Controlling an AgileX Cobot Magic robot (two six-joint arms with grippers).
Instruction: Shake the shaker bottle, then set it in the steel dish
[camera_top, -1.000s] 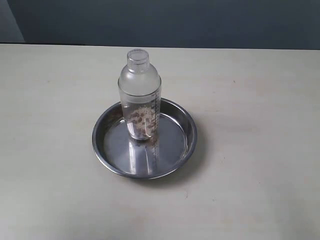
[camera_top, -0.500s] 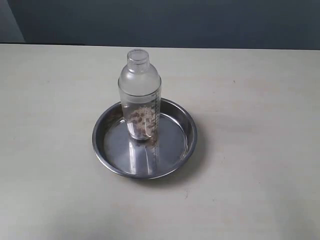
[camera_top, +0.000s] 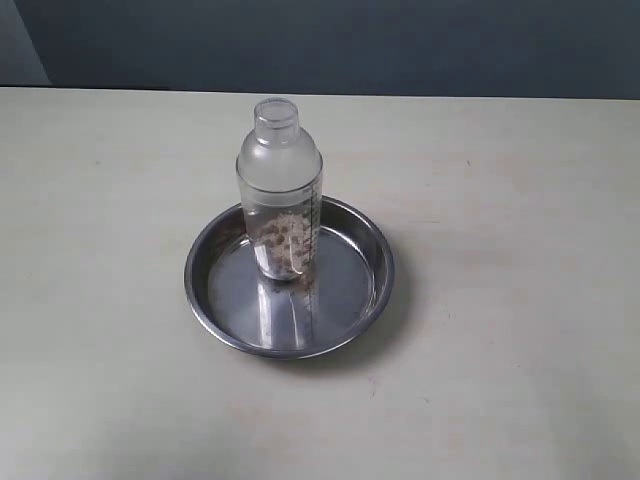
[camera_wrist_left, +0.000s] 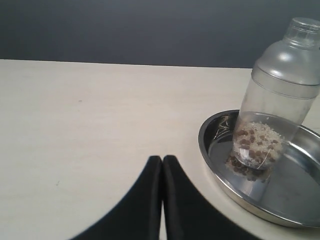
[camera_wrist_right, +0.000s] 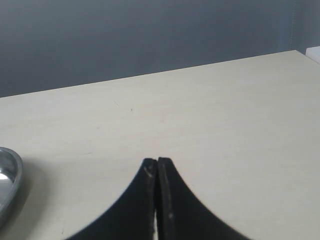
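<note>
The shaker bottle (camera_top: 279, 190) stands upright in the steel dish (camera_top: 340, 300) on a pale counter (camera_top: 520, 300), while the left pincer (camera_wrist_left: 162, 162) and right pincer (camera_wrist_right: 157, 162), tips pressed together and empty, sit apart from both.

Steel dish (camera_top: 372, 292) on beige table (camera_top: 520, 200)
</note>
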